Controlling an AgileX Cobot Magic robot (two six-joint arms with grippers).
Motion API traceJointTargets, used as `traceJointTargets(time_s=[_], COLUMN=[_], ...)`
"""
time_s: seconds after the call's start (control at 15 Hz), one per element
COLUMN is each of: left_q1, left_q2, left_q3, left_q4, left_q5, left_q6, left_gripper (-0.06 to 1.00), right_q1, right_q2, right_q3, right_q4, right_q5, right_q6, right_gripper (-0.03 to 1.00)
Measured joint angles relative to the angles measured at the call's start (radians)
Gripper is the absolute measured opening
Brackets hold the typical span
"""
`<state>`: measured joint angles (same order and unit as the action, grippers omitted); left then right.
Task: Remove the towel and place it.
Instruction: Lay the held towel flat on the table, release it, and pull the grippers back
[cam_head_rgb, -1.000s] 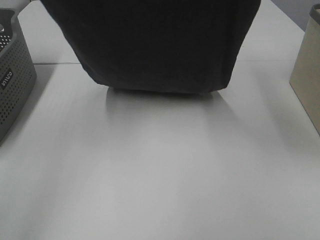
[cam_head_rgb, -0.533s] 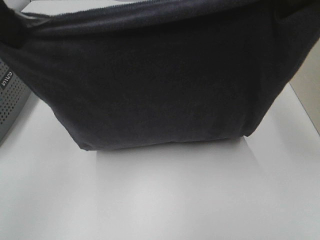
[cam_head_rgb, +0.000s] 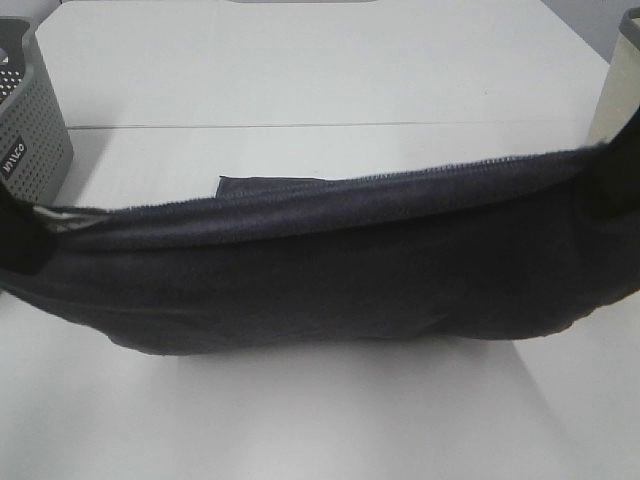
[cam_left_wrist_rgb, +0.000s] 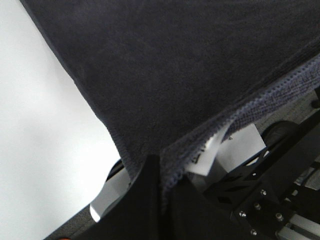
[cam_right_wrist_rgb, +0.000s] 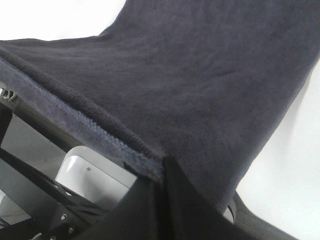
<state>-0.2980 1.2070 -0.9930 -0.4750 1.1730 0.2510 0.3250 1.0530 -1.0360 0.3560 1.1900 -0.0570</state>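
The towel (cam_head_rgb: 330, 290), dark navy and almost black, hangs stretched across the exterior high view, its hemmed top edge sagging between the two grippers. Its lower part rests on the white table (cam_head_rgb: 320, 80), and a flat corner shows behind the hem. My left gripper (cam_head_rgb: 20, 243) is shut on the towel's left end. The left wrist view shows the black fingertips (cam_left_wrist_rgb: 150, 187) pinching the towel (cam_left_wrist_rgb: 165, 75) at its hem. My right gripper (cam_head_rgb: 618, 185) is shut on the right end. In the right wrist view the towel (cam_right_wrist_rgb: 200, 75) spreads away from the closed gripper (cam_right_wrist_rgb: 163, 172).
A grey perforated basket (cam_head_rgb: 30, 130) stands at the table's left edge. A beige container (cam_head_rgb: 612, 95) stands at the right edge. A seam runs across the table behind the towel. White tabletop shows in front of the towel and behind it.
The towel has come down and toward the camera. Its top hem, out of view a second ago, now crosses the middle, and the far table shows again.
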Motion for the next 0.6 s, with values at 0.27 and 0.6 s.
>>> traceJointTargets(time_s=[0.27, 0.6], left_q1=[-0.003, -0.123], left_q2=[0.000, 0.035], left_q3=[0.126, 0.226], left_q4=[-0.051, -0.046], left_q5=[0.000, -0.008], left_q6=[0.021, 0.007], left_gripper=[0.00, 0.00], right_q1=[0.000, 0.000], right_q2=[-0.002, -0.009], right_q3=[0.162, 0.340], right_q4=[0.020, 0.030], right_q5=[-0.005, -0.008], right_q6=[0.001, 0.001], right_gripper=[0.01, 0.01])
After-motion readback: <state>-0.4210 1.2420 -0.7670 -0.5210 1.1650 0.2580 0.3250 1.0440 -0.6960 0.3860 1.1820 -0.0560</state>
